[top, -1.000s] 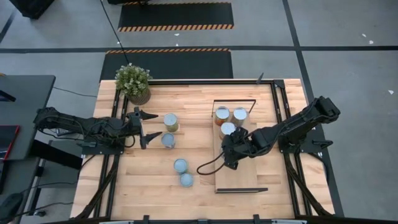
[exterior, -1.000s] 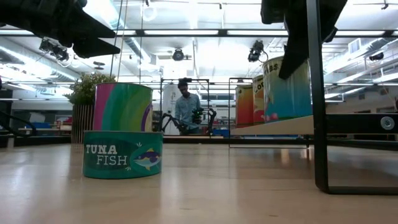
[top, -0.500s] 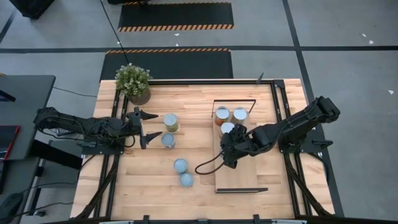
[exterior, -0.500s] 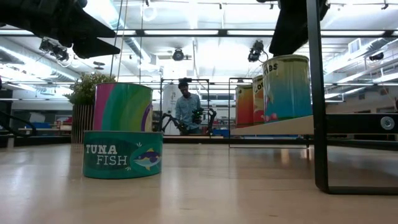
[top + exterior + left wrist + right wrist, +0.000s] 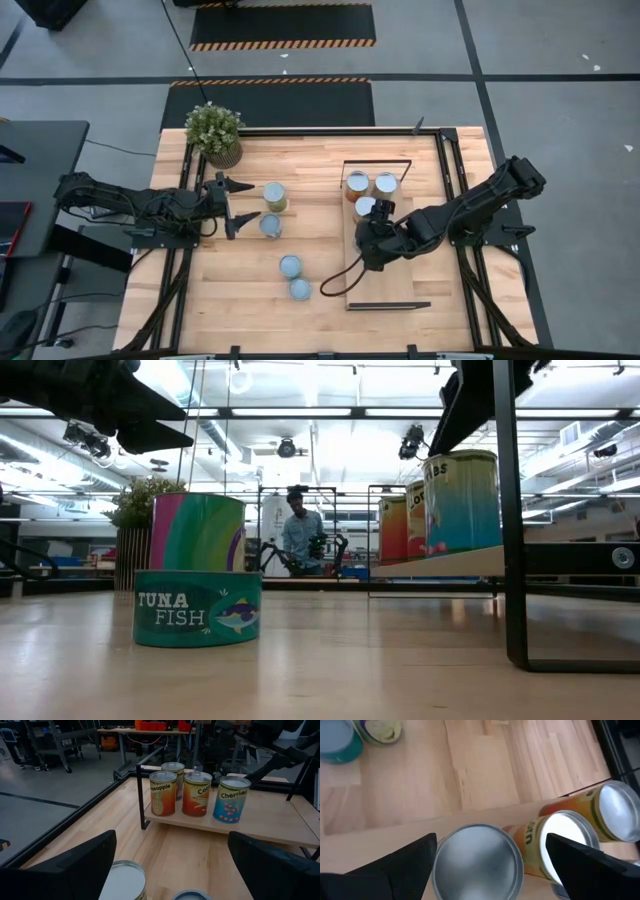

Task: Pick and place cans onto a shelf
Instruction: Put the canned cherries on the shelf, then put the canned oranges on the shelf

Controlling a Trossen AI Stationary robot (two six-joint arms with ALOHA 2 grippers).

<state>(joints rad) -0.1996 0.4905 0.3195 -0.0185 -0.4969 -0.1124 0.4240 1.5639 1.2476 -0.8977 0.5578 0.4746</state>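
Four cans crowd the shelf's far end; its near half lies bare. Four cans dot the table between the arms, gaps between pairs.
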